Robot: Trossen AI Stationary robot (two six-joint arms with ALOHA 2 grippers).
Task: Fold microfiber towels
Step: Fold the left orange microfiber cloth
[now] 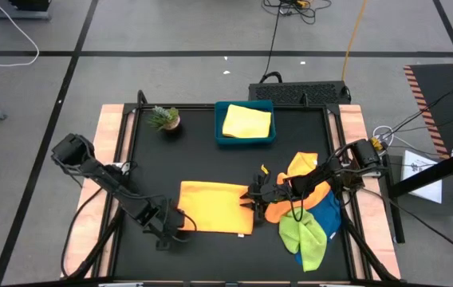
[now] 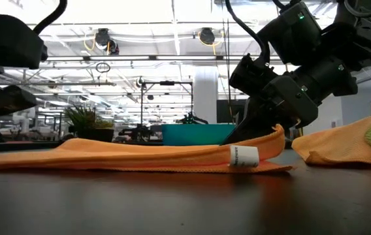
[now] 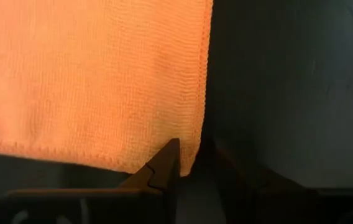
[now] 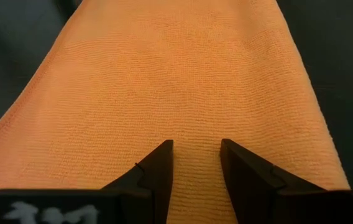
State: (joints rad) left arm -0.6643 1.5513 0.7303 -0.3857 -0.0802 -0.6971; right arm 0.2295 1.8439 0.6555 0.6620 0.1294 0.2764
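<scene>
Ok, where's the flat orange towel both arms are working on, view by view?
High: flat orange towel at front centre, between both grippers.
Low: long low band across the middle.
Left wrist: its corner fills the upper left.
Right wrist: fills the picture.
Shared landmark: teal tray, behind it.

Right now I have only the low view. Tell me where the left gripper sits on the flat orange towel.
Observer: The left gripper is at the orange towel, on its near left corner.
Operator: Now place the right one.
Observer: The right gripper sits open over the towel's right edge.
Operator: Report what the tray behind holds.
Observer: A yellow towel lies folded inside the blue tray.
</scene>
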